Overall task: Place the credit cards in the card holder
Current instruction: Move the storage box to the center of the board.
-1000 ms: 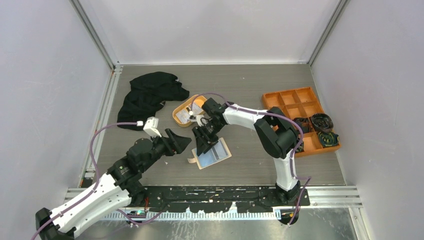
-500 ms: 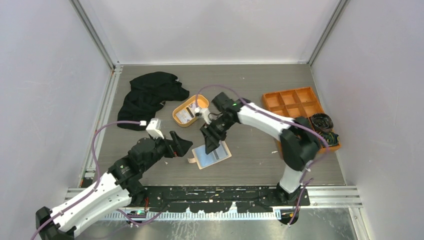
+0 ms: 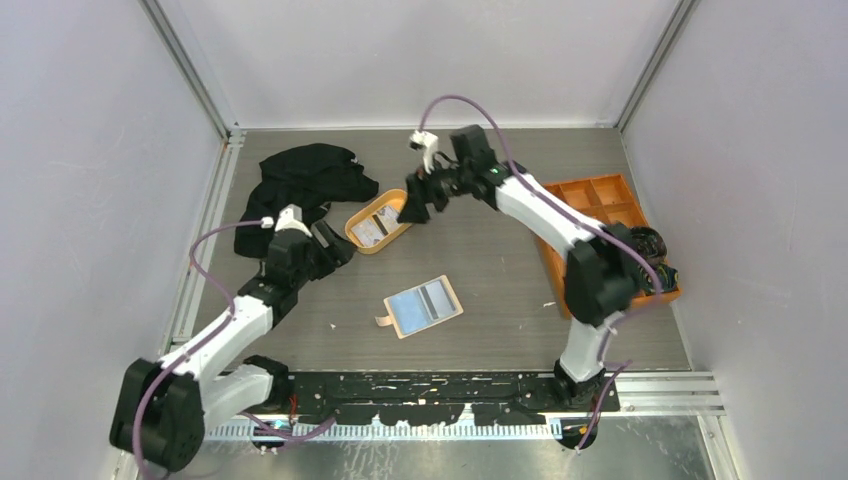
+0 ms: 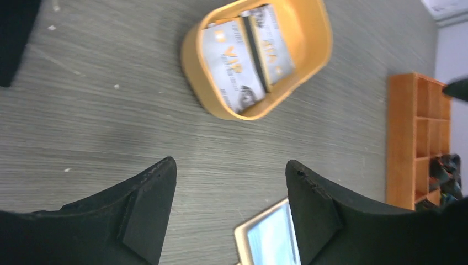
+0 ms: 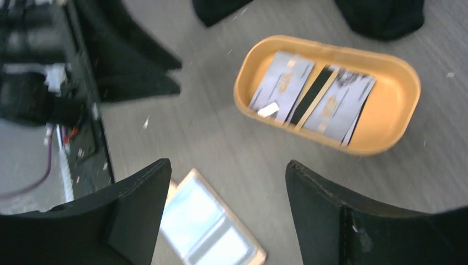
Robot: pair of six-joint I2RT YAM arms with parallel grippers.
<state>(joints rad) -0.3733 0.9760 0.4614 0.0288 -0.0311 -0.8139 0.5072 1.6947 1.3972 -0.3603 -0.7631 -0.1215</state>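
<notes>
The card holder (image 3: 425, 305) lies open and flat on the table, its pale blue inside facing up; it also shows in the wrist views (image 4: 270, 237) (image 5: 207, 226). Two pale credit cards (image 4: 243, 58) (image 5: 309, 94) lie side by side in an orange oval tray (image 3: 361, 216) (image 4: 193, 61) (image 5: 386, 127). My left gripper (image 3: 335, 248) (image 4: 229, 171) hangs open, left of the tray and above bare table. My right gripper (image 3: 412, 210) (image 5: 226, 171) is open above the tray's right end. Neither holds anything.
A black cloth (image 3: 300, 185) lies bunched at the back left, beside the left arm. An orange compartmented box (image 3: 585, 195) (image 4: 414, 138) stands at the right with dark coiled items (image 3: 645, 245) in its near cells. Walls close in on three sides.
My right gripper rose off the card holder, swung back over the tray and opened wider. My left arm drew back to the left, away from the card holder.
</notes>
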